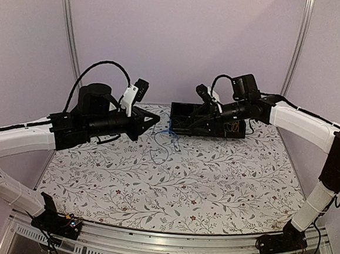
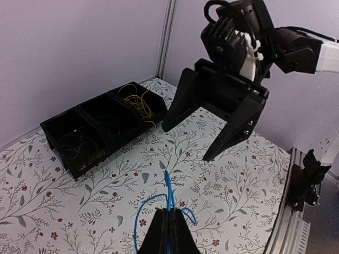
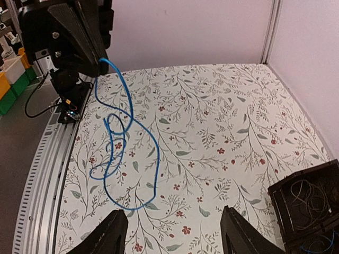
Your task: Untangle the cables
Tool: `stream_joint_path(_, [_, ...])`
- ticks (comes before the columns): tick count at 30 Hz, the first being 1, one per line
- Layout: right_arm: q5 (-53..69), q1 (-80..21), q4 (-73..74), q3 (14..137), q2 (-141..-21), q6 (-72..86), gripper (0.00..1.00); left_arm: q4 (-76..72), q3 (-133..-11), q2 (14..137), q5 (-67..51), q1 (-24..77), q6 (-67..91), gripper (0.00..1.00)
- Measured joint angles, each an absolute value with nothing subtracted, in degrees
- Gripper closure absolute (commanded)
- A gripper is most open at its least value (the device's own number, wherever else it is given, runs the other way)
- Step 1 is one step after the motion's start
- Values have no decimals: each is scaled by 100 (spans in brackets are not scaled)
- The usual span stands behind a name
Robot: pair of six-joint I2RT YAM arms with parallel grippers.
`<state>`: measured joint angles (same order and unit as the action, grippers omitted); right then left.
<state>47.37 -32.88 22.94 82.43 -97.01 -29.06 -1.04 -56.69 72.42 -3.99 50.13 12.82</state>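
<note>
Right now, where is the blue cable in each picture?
Top view: blue cable in the middle, just left of the black box.
Left wrist view: blue cable at bottom middle, pinched in the shut left claw.
Right wrist view: blue cable on the left, hanging in loops.
Shared landmark: the black box, on the left in the left wrist view, bottom right in the right wrist view.

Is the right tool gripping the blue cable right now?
No, the right tool stands open with nothing between its fingers, while the blue cable hangs from the shut left tool.
</note>
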Motion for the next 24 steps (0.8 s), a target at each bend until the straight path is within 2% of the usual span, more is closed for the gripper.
stream_joint_path(6, [4971, -3885, 2322, 8982, -9677, -2674, 35, -137, -5758, 7212, -556, 5083, 1267, 100])
stream_joint_path(14, [4989, -4176, 2340, 9080, -9939, -2453, 36, -143, -5758, 7212, -626, 5258, 1267, 100])
stream_joint_path(15, [4976, -4174, 2340, 9080, -9992, -2418, 39, -143, -5758, 7212, -635, 5271, 1267, 100])
stream_joint_path(18, [4923, -4171, 2320, 9080, -10136, -2309, 60, -143, -5758, 7212, -657, 5299, 1267, 100])
stream_joint_path(21, [4897, -4174, 2294, 9080, -10193, -2237, 97, -150, -5758, 7216, -663, 5315, 1267, 100])
stream_joint_path(24, [5019, -4174, 2292, 9089, -10210, -2106, 100, -257, -5756, 7277, -628, 5330, 1260, 76])
